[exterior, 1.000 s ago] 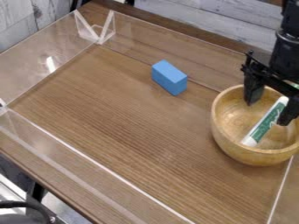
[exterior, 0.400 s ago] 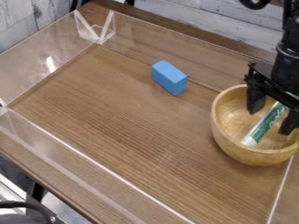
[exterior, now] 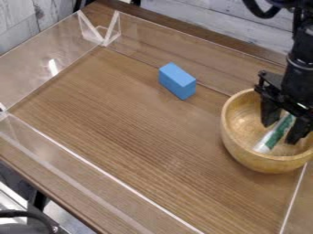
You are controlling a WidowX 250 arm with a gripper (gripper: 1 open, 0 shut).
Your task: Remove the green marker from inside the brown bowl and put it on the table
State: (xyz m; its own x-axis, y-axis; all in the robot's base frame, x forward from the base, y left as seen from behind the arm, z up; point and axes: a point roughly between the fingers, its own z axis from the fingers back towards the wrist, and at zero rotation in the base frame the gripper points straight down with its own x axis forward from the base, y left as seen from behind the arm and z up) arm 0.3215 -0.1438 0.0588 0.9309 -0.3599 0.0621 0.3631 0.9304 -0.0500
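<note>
Views: I have one camera only, so no second view shares any part of the scene.
Position: it sits above and off one corner of my table [exterior: 110, 110], outside the clear acrylic walls [exterior: 73, 151].
Facing: it looks down at a slant across the tabletop, the wood grain running diagonally through the picture.
Nearness: middling; most of the tabletop fits in, but the far right is cut off.
Right edge: my gripper [exterior: 284, 111] and the brown bowl [exterior: 244, 151] sit hard against it, my arm leaving through the top right corner.
Middle: the blue block [exterior: 177, 80] lies near the centre.
Lower left: floor beneath the table shows in that corner.
</note>
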